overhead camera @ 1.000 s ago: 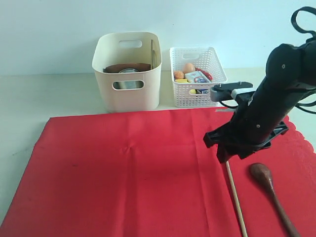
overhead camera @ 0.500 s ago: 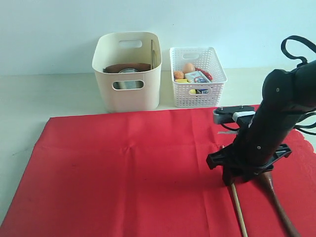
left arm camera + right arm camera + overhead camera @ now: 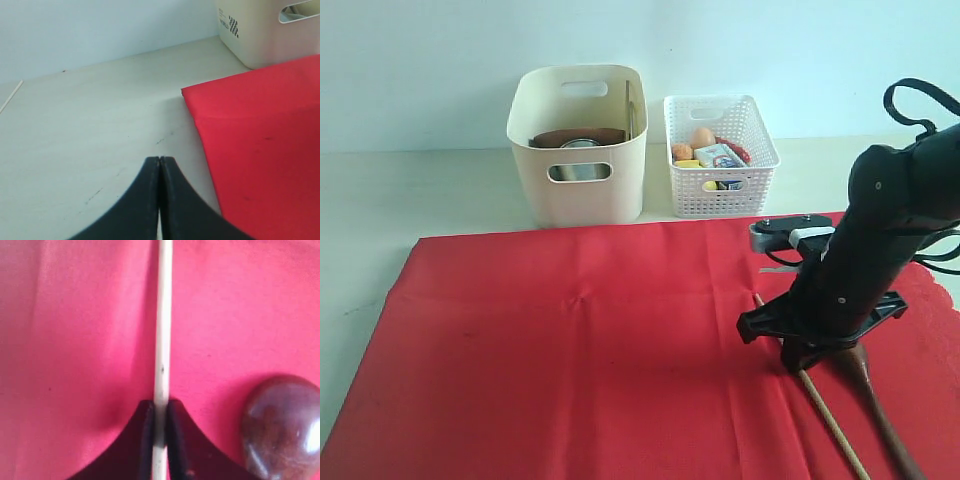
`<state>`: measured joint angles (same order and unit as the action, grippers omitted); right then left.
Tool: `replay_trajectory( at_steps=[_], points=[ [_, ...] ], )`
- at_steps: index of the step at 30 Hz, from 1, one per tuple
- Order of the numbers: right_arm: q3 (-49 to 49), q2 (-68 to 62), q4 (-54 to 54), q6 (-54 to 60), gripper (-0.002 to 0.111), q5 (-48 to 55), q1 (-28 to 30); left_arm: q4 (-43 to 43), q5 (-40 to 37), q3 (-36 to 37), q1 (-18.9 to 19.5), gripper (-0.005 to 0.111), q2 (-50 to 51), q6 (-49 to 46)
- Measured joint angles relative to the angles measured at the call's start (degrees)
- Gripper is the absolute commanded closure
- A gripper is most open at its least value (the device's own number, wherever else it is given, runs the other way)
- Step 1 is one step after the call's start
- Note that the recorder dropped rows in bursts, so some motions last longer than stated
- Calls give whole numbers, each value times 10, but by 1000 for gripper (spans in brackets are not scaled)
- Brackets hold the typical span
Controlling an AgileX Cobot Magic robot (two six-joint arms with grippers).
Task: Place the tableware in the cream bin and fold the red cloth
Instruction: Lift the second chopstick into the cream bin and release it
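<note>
Pinched tight in the right gripper (image 3: 160,412): 1 wooden chopstick (image 3: 162,315), lying slantwise on the red cloth (image 3: 570,350). Just beside it, on the same cloth and ungripped — a dark wooden spoon (image 3: 279,426). Pressed together on nothing, above bare table (image 3: 75,125) by the cloth's corner: the left gripper (image 3: 160,167). Farther back, off the cloth, a cream bin (image 3: 578,205) holding a brown plate (image 3: 560,137) and steel cup (image 3: 578,172) — with 1 white lattice basket (image 3: 720,195) of food alongside.
</note>
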<state>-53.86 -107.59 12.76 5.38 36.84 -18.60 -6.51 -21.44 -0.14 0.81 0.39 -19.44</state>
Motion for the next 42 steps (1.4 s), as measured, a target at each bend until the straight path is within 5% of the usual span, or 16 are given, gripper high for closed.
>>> replay_trajectory(
  at_steps=[20,33,42],
  points=[
    [-94,160,86,51,108,-47,0,0,0,0,0,107,0,0],
    [-286,52,537,519,108,-140,0,0,0,0,0,107,0,0],
    [-434,-100,792,885,108,-33,0,0,0,0,0,107,0,0]
  ],
)
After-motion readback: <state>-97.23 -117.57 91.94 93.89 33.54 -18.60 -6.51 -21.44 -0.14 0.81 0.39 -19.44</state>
